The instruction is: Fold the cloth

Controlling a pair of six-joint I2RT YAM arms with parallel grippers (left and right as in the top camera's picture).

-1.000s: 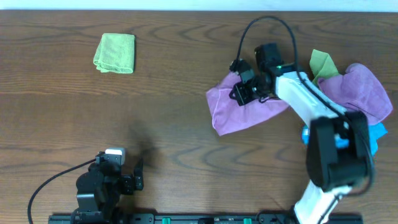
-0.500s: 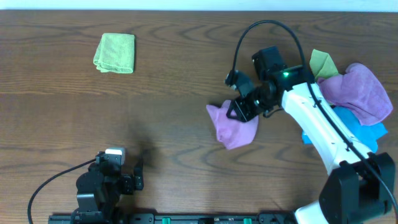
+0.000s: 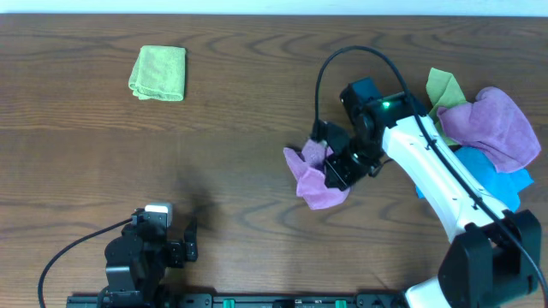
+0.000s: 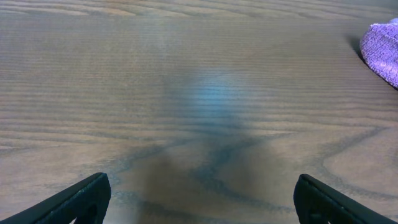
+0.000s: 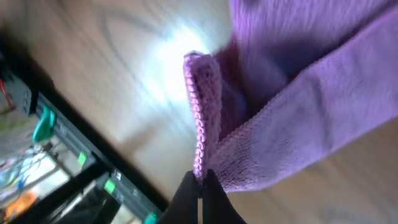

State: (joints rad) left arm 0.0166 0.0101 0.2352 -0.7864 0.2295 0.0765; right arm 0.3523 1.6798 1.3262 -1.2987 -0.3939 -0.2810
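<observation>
Fingertips of the right gripper [image 5: 200, 185] are pinching shut on the stitched hem of the cloth [image 5: 298, 112], a grip only the right wrist view is showing. Overhead, the cloth is bunching beneath and left of that gripper, centre-right on the table [image 3: 240, 103], stretching roughly far-to-near. The left gripper [image 4: 199, 199] is gaping wide, holding nothing.
</observation>
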